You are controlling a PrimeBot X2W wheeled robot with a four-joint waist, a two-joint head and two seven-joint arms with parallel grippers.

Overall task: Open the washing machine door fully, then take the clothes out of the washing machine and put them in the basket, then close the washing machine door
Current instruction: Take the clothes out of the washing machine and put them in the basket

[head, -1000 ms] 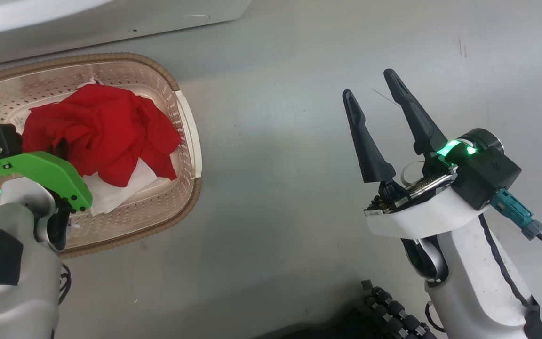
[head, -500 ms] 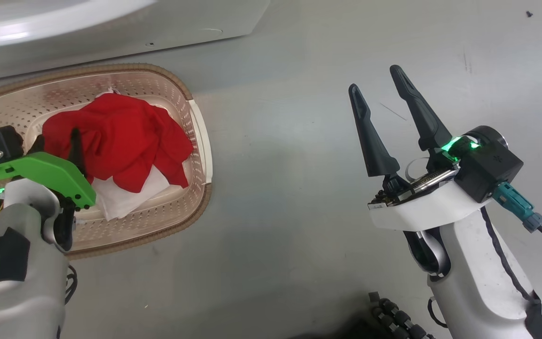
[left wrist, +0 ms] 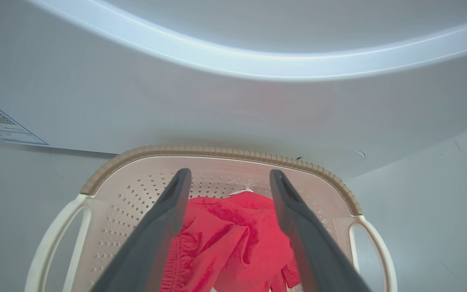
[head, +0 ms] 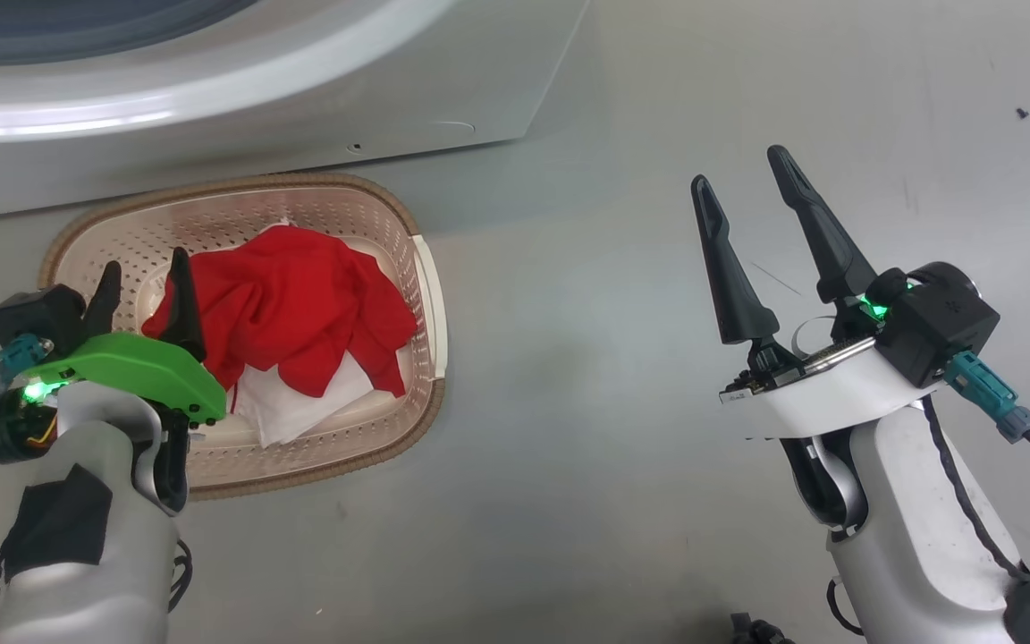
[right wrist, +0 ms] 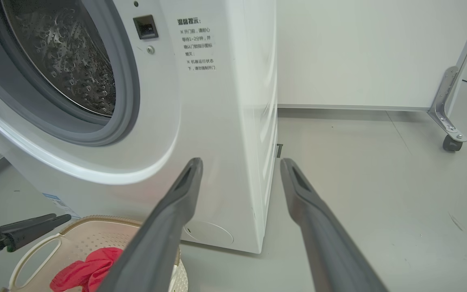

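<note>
The red and white clothes (head: 300, 295) lie heaped in the cream basket (head: 430, 295), which stands on the floor against the white washing machine (head: 300, 116). My left gripper (head: 145, 264) hovers open over the basket's left part, its fingers apart and empty beside the pile. In the left wrist view the left gripper (left wrist: 229, 174) frames the clothes (left wrist: 233, 243) below, clear of them. My right gripper (head: 740, 170) stands open and empty over bare floor to the right. The right wrist view shows the uncovered drum (right wrist: 63, 56) and grey gasket (right wrist: 128, 93). The washing machine door is out of view.
Grey floor (head: 569, 376) spreads between the basket and my right arm. A metal frame leg on a castor (right wrist: 450, 142) stands far right before a white wall panel (right wrist: 359, 52). A blue label (left wrist: 2, 123) sits low on the machine's front.
My left gripper has opened and let go of the clothes, which now rest in the basket; its fingers have lifted out of the pile. The head camera has tilted, showing more of the machine.
</note>
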